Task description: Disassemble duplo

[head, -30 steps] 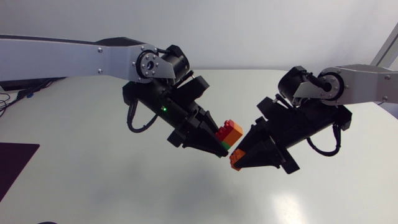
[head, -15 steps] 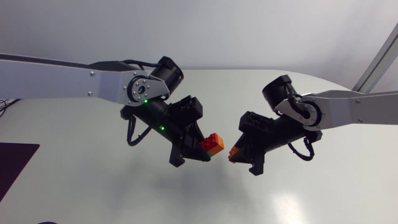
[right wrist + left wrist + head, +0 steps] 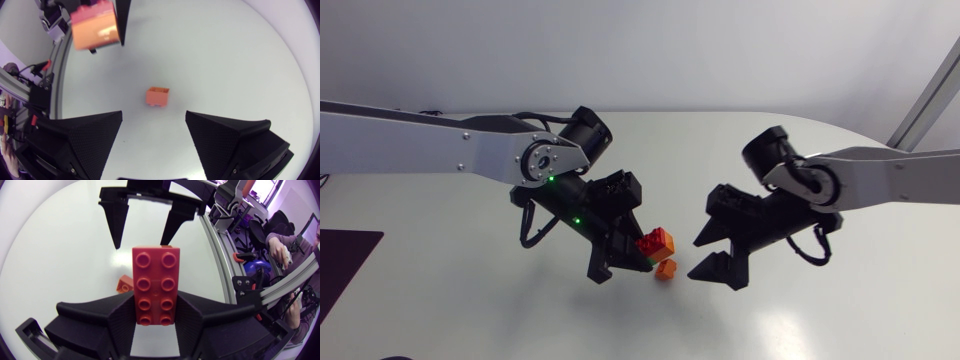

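The left arm [image 3: 420,140] comes in from the frame's left edge. Just left of centre, the left tool [image 3: 638,252] is clamped on a brick stack [image 3: 656,242] (red on top, orange beneath, a sliver of green). Just below the stack, at lower centre, a single orange brick [image 3: 666,269] lies on the tabletop [image 3: 440,300]. Right of centre, the right tool [image 3: 709,255] hangs with its fingers spread wide apart, beside that brick.

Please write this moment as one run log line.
left gripper holds duplo stack | right gripper jaws open | orange brick loose on table
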